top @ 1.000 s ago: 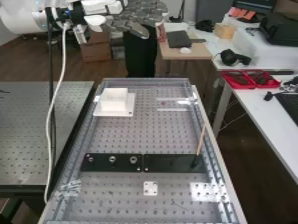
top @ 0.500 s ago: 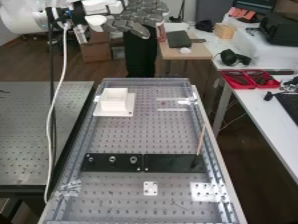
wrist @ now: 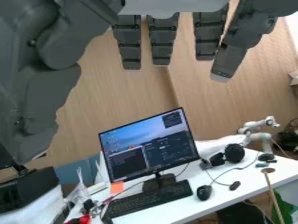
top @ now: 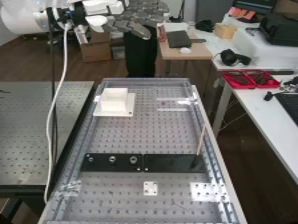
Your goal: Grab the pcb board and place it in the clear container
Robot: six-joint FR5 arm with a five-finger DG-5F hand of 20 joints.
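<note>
Hand [top: 142, 14] makes no move vs. before, fingers approx. straight, w/o any obj.; so grasp probably still to do.

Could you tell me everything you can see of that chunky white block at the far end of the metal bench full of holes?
The chunky white block has flat sides and a flat top, and stands upright on a thin, flat white plate that is wider than it. Both look smooth and matt, perhaps plastic. The plate lies on the perforated metal bench, towards its far left in the high view. The robot's dark grey hand is not touching it.
</note>
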